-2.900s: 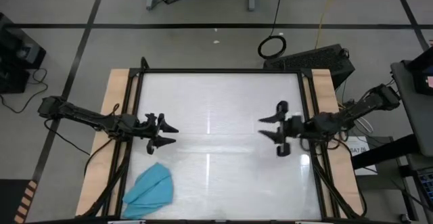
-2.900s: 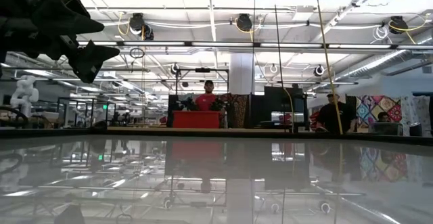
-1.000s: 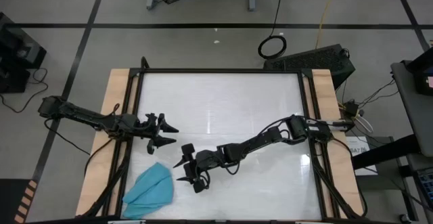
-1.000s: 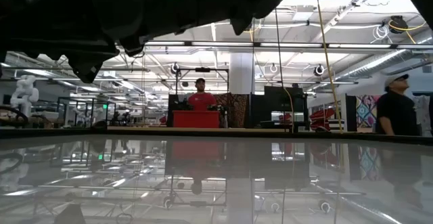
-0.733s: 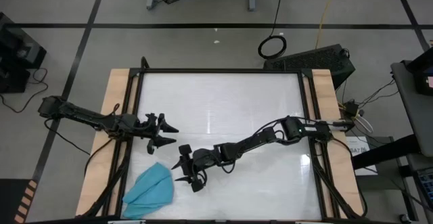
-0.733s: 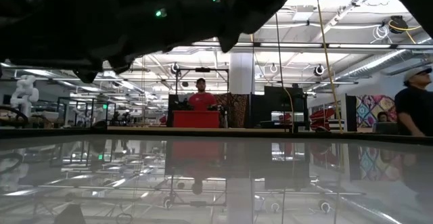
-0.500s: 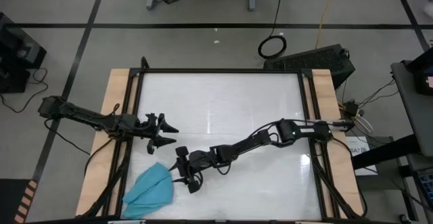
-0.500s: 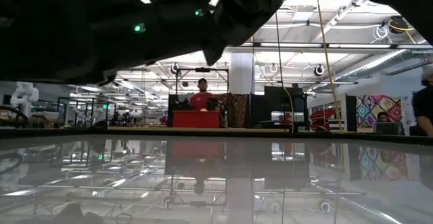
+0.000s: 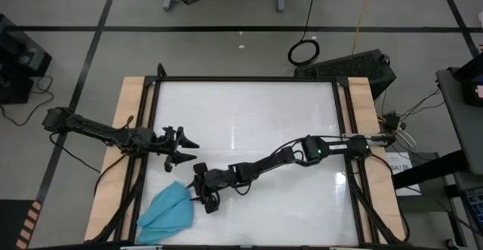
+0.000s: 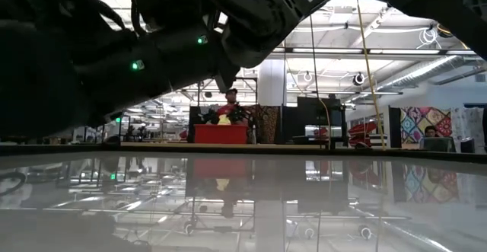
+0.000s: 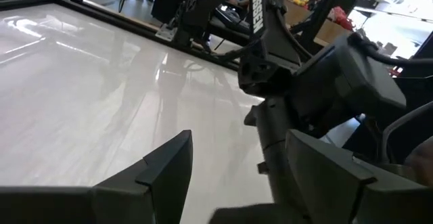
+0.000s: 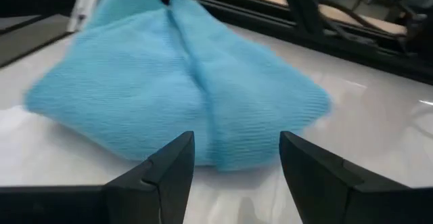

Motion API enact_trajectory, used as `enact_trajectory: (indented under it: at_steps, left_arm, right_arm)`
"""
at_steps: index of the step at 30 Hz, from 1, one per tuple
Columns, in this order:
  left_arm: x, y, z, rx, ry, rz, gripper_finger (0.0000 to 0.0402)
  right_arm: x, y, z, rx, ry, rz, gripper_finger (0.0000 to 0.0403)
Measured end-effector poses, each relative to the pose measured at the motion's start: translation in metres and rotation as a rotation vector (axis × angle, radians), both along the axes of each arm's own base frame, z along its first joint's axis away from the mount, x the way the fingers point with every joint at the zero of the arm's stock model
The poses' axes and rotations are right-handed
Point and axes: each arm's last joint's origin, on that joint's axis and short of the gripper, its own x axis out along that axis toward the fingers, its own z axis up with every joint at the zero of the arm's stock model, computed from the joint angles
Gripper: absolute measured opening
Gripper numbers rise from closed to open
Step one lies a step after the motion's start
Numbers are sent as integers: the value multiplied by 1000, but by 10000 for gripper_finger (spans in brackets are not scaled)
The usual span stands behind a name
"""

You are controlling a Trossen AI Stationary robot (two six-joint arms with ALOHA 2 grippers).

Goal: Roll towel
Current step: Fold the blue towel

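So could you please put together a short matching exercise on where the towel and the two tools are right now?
Things:
1. towel
2. left tool
3. right tool

Places or states:
A. open, right beside the cloth's edge
B. open, waiting at the table's left side
C. crumpled near the front left corner

Pairs: 1-C, 2-B, 3-A

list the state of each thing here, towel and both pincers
small turquoise-blue soft cloth towel: crumpled, unrolled, flat on the table's near-left corner
right pincer: open, at the towel's edge, nothing held
left pincer: open, empty, waiting at the table's left side
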Motion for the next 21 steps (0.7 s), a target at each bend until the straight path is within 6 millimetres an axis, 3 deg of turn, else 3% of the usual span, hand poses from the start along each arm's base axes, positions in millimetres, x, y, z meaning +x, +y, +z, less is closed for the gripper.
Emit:
enact_trajectory:
  at_steps: [8, 17, 21]
  left_arm:
    - [0, 0, 0, 0, 0, 0, 242]
    - [0, 0, 0, 0, 0, 0, 242]
    - [0, 0, 0, 0, 3, 0, 242]
  right_arm:
    - [1, -6, -1, 13, 18, 24, 198]
    - [1, -2, -24, 47, 26, 28, 160]
    - [2, -1, -23, 44, 17, 26, 133]
